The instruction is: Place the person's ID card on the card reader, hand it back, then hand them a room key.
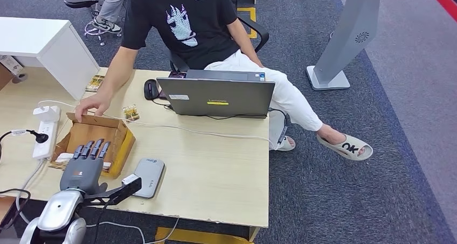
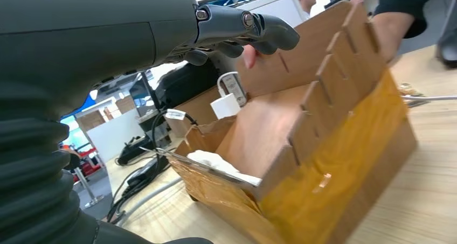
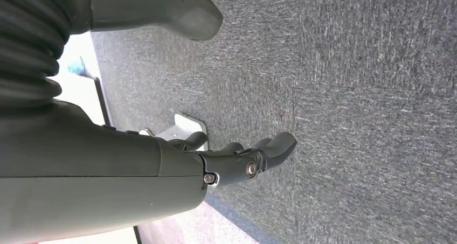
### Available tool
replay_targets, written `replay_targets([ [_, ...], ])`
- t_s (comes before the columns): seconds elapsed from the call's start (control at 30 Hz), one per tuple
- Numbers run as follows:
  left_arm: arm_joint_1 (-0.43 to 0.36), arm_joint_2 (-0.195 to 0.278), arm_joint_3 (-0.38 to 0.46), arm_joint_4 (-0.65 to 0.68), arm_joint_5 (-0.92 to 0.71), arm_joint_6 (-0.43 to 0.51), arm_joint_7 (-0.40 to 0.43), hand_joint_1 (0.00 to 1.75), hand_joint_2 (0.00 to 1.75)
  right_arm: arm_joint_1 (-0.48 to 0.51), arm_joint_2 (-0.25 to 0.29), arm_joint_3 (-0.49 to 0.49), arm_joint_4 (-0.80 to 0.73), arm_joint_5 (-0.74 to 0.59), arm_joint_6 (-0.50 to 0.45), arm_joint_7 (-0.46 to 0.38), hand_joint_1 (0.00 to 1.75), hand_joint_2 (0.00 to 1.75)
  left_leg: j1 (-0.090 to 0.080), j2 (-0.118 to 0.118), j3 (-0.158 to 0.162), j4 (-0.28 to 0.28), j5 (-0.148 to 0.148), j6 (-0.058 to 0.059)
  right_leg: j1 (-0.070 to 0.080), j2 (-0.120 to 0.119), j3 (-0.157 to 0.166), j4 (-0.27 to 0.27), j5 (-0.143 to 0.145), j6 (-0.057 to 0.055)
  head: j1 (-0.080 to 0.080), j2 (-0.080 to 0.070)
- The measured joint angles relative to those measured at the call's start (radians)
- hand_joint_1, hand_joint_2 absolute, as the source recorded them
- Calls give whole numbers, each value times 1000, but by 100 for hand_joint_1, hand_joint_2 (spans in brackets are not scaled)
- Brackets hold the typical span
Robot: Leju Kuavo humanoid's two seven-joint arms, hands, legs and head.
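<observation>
My left hand [image 1: 86, 163] hovers over the near end of an open cardboard box [image 1: 123, 141], fingers stretched forward and holding nothing. From the left wrist view its fingers [image 2: 245, 31] reach above the box [image 2: 345, 147], where white flat pieces [image 2: 218, 163] lie at the bottom. The grey card reader [image 1: 149, 176] lies flat on the desk just right of my hand. A seated person rests a hand [image 1: 86, 108] on the box's far corner. My right hand [image 3: 253, 158] hangs over grey carpet, fingers loosely bent and empty.
A grey laptop [image 1: 215, 96] and black mouse [image 1: 151, 89] sit at the desk's far side, with a cable running across the wooden desk [image 1: 215, 174]. A white power strip [image 1: 46, 131] lies left of the box. Small packets [image 1: 130, 112] lie near the person's arm.
</observation>
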Motion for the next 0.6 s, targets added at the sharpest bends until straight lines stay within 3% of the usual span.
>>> replay_targets([
  [0.6, -1, -25, -18, 6, 0, -24, -3, 0, 175, 0, 0, -7, 5, 10, 6, -2, 0, 175, 0, 0, 0, 0, 0, 0, 0, 0, 0, 0, 0, 0, 0, 0],
])
